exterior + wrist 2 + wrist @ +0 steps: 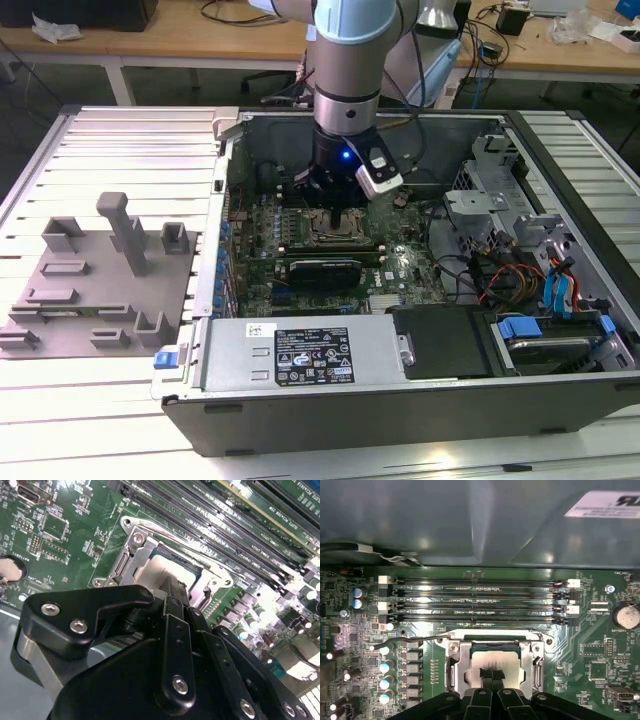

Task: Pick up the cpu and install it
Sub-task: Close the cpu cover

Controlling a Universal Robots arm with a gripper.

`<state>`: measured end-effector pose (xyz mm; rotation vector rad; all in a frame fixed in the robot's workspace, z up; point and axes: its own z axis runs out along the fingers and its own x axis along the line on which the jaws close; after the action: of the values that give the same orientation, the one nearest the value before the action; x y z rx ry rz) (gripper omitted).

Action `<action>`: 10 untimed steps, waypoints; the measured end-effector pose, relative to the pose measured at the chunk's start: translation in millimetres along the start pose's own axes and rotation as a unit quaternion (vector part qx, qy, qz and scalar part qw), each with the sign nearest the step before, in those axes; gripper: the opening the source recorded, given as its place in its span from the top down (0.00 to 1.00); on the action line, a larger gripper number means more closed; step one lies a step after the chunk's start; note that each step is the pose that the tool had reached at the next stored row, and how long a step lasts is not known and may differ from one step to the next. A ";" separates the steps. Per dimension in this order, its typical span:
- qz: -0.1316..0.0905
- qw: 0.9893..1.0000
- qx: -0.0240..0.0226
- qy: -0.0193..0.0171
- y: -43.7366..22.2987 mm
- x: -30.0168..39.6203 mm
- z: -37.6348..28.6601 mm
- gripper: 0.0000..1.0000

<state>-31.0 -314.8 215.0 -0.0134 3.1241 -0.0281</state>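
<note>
First wrist view shows the cpu (495,659) lying flat inside the metal-framed socket (456,670) on the green motherboard (600,645), directly under the hand (492,675). The hand's two fingers are pressed together, tips resting on the middle of the chip's pale top rather than gripping its edges. In the second wrist view the same black fingers (172,600) meet the chip's top from above. Four memory slots (480,602) run just beyond the socket. A white printed sticker (606,504) sits on the case wall, and in the exterior view a black-and-white label (312,357) covers the power supply (230,350) at the near side. There the arm (347,70) drops vertically into the open computer case (400,410) on the slatted worktop (90,420), its wrist upright and showing a blue light
</note>
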 end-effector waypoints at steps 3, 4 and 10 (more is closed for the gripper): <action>0.000 1.000 0.000 0.000 -0.2 -0.2 -8.0 0.89; 0.000 1.000 0.000 0.000 -0.2 -0.3 -10.7 0.89; 0.000 1.000 0.000 0.000 -0.3 -0.7 -15.5 0.89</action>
<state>-30.6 -314.8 230.5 -0.0134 3.1242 -0.0281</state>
